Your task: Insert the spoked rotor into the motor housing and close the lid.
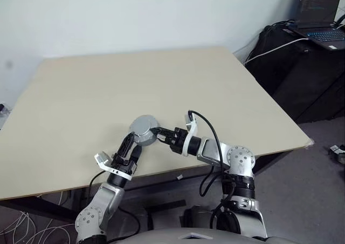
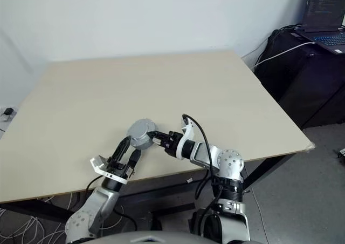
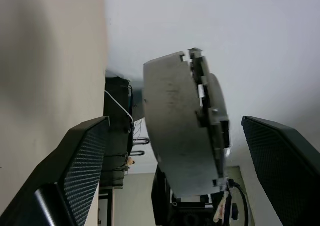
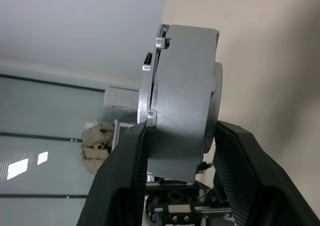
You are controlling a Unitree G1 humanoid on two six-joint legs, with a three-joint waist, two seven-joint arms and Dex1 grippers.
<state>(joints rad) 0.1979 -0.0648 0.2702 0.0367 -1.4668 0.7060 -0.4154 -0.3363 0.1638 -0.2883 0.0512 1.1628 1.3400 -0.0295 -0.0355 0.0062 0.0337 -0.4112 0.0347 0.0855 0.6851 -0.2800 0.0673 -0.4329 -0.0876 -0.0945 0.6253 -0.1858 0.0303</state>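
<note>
Looking down from the head camera, I take the round silver-grey metal motor housing [image 1: 144, 129] as my landmark; it hangs in the air just above the near part of the pale beige bench [image 1: 161, 82]. Just left of the housing and nearer the bench's front edge sits my left gripper [image 1: 131, 147], its two black jaws spread wide apart and holding nothing. From that wrist's camera I see the housing [image 3: 182, 131] edge-on between the spread jaws, touching neither, its thin silver-grey lid disc [image 3: 212, 106] standing slightly apart from its body. Just right of the housing is my right gripper [image 1: 157, 134], reaching in from the right with its jaws clamped on the housing. Through the right wrist camera, the black fingers [image 4: 127, 178] press against the two flat faces of the thick grey drum [image 4: 182, 106]. I cannot tell where the spoked rotor is. Far right of the housing, beyond the bench, an open laptop [image 1: 322, 14] rests on black cases.
</note>
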